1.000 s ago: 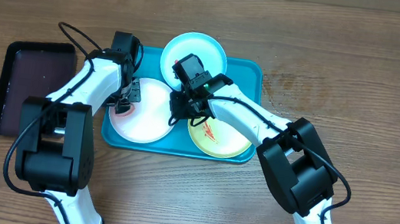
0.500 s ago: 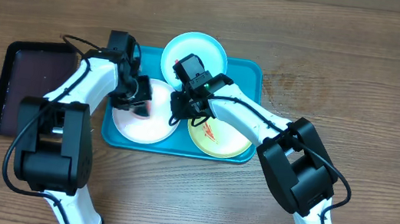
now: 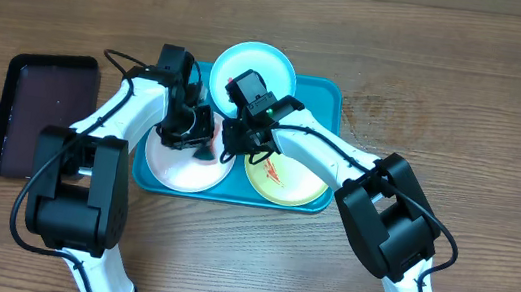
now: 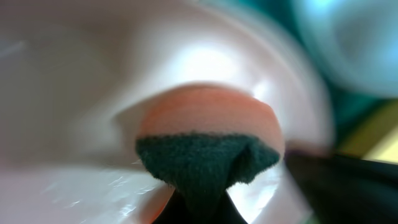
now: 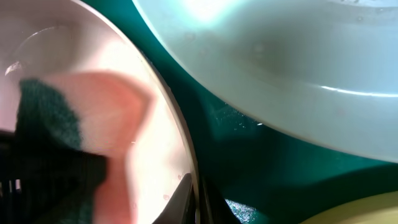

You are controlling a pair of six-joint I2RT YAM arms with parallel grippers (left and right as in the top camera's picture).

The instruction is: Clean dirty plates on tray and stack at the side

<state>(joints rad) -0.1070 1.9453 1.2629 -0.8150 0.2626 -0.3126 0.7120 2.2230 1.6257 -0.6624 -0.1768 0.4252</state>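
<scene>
Pink sponge (image 5: 106,106) on white plate (image 5: 87,43), tray (image 5: 249,162), blue plate (image 5: 280,56)

Inventory as counted on the bench (image 3: 480,84):

Plates, three: one white plate (image 3: 172,165), one light blue plate (image 3: 271,67), one yellow-green plate (image 3: 291,182).

Trays, two: one turquoise tray (image 3: 332,100), one black tray (image 3: 43,112).

Sponges, one: a single sponge (image 4: 208,124), pink with a dark green scouring face.

Robot arms, two: left arm (image 3: 124,108) and right arm (image 3: 325,155).

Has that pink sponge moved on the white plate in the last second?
Yes. The sponge has slid rightward across the white plate, from its left side toward the tray's middle.
</scene>
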